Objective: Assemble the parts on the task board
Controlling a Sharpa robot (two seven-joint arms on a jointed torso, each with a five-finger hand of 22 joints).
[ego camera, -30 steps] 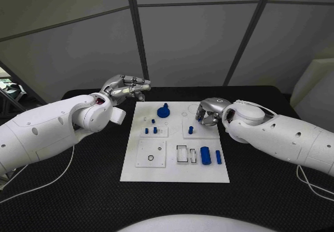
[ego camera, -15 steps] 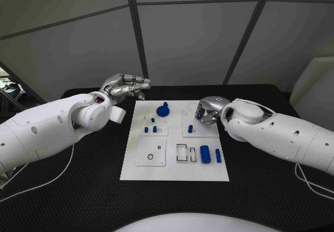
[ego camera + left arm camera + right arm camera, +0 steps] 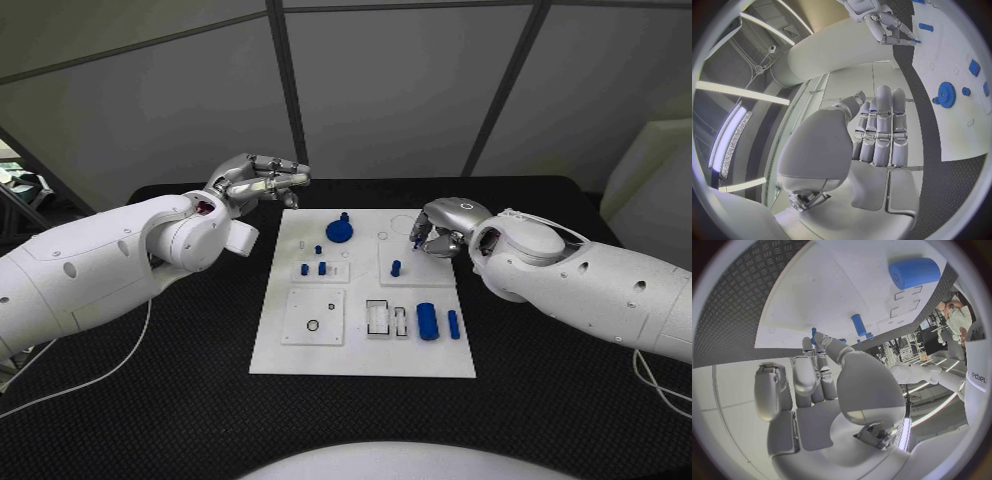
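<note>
Both hands sit at the far end of the task board (image 3: pixel 361 350), left one off it, right one over it.

We see the left hand (image 3: pixel 260 182) in the upper left of the frame, raised beyond the board's far left corner, fingers curled together, grasping nothing. The right hand (image 3: pixel 437 228) hovers over the board's upper right; it pinches a small blue peg between its fingertips. On the board, centre frame, the blue gear (image 3: pixel 339 231) stands at the top, a small peg (image 3: pixel 395 267) stands right of middle, two short pegs (image 3: pixel 313 269) stand left of it, and a thick cylinder (image 3: pixel 427 320) lies beside a thin pin (image 3: pixel 451 323) at lower right.
</note>
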